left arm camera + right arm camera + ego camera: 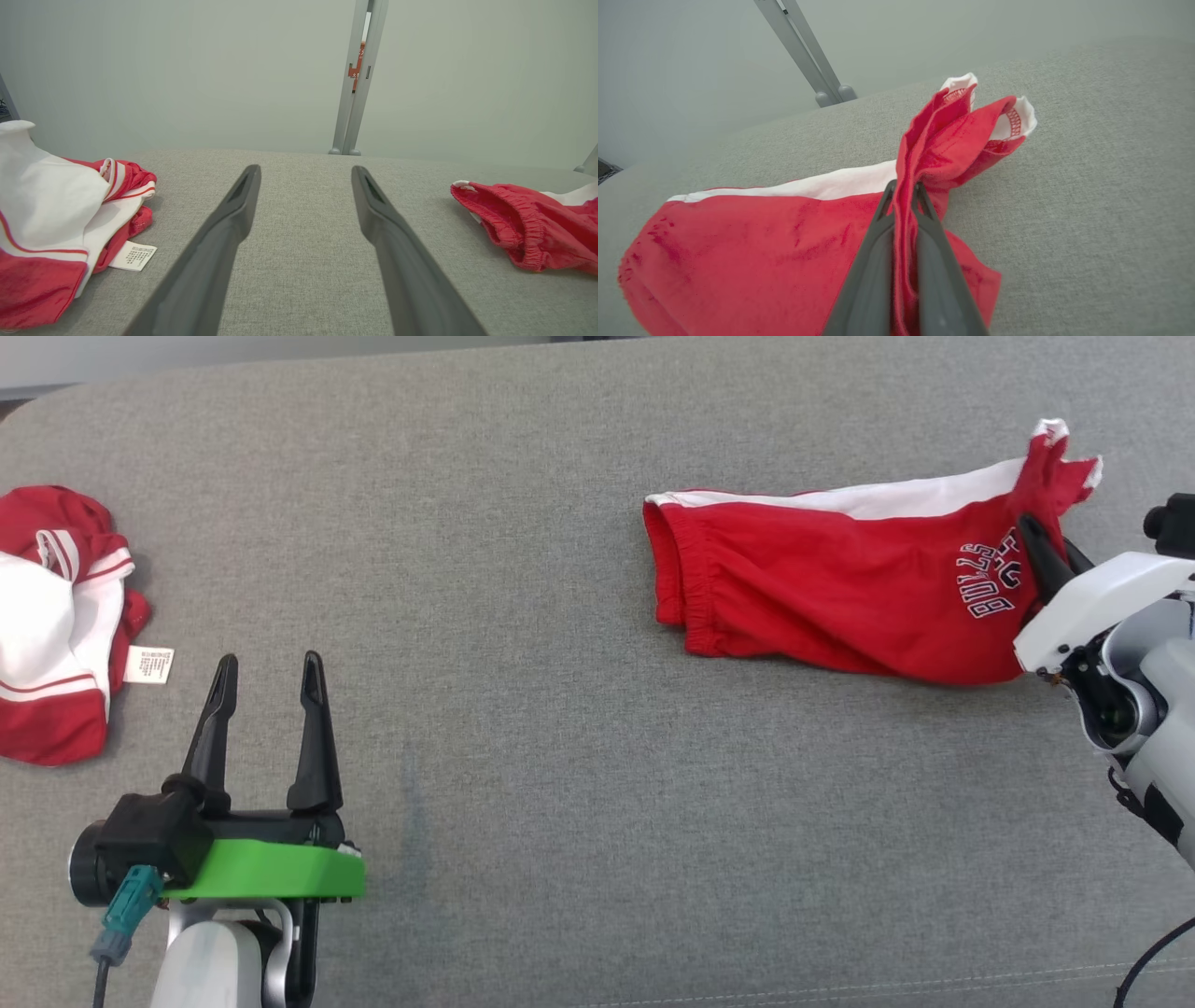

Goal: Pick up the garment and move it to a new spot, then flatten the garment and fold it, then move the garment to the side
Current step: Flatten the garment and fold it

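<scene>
- The red shorts (822, 588) are lying on the right side of the grey padded table (560, 821), stretched out flat with the elastic waistband pointing left and a white side stripe running along the far edge.
- The right end of the shorts is bunching upward, with "BULLS" lettering showing just beside it.
- The right gripper (903, 189) is pinching that bunched hem, its two dark fingers pressing close together with red cloth squeezed between them.
- The left gripper (271, 672) is hovering at the near left over bare table, fingers spread wide and gripping nothing.
- A second red-and-white garment (56, 625) is sitting crumpled at the far left edge, its white care label (149, 665) sticking out toward the left gripper.
</scene>
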Controlling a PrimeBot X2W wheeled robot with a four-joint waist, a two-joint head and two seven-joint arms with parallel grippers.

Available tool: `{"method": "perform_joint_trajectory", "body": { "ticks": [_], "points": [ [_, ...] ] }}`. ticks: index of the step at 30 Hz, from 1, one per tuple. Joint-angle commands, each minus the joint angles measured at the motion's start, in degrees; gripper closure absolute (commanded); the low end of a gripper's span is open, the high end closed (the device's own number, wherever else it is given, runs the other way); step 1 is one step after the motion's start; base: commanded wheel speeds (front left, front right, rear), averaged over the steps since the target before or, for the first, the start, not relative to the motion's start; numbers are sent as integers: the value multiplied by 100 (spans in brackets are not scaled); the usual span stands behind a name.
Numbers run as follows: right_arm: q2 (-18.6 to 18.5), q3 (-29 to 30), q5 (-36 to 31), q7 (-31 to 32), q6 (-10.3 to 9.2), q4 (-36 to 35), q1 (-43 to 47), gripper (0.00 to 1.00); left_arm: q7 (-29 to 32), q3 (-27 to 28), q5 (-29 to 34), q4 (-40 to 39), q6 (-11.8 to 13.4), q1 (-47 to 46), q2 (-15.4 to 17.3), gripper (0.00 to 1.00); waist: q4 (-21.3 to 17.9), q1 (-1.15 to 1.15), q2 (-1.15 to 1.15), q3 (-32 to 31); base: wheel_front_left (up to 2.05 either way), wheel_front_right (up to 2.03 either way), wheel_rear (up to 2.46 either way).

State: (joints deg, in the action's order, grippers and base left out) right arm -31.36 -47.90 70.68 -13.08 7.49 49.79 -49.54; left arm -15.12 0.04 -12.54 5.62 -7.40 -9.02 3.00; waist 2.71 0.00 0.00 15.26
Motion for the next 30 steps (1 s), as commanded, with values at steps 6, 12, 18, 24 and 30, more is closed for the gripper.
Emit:
{"method": "perform_joint_trajectory", "body": {
  "ticks": [6,12,18,24,30],
  "points": [
    [135,9,370,392,1,-792,78,100,-2,-6,37,24,-16,181,29,0,-25,0,0,-234,0,0,0],
    [460,11,573,753,2,-1225,-47,100,-2,-94,-29,30,-16,153,9,0,117,0,0,-195,0,0,0],
    [1004,-65,472,915,2,-1145,-254,100,-2,-248,-86,92,-16,19,0,0,321,0,0,-103,0,0,0],
    [1447,-159,267,932,2,-751,-399,100,-2,-334,-209,133,-16,-68,-4,0,524,0,0,-2,0,0,0],
    [1647,-118,160,794,2,-396,-374,53,-2,-358,-287,163,-16,-115,-5,0,610,0,0,71,0,0,0]
  ]
}}
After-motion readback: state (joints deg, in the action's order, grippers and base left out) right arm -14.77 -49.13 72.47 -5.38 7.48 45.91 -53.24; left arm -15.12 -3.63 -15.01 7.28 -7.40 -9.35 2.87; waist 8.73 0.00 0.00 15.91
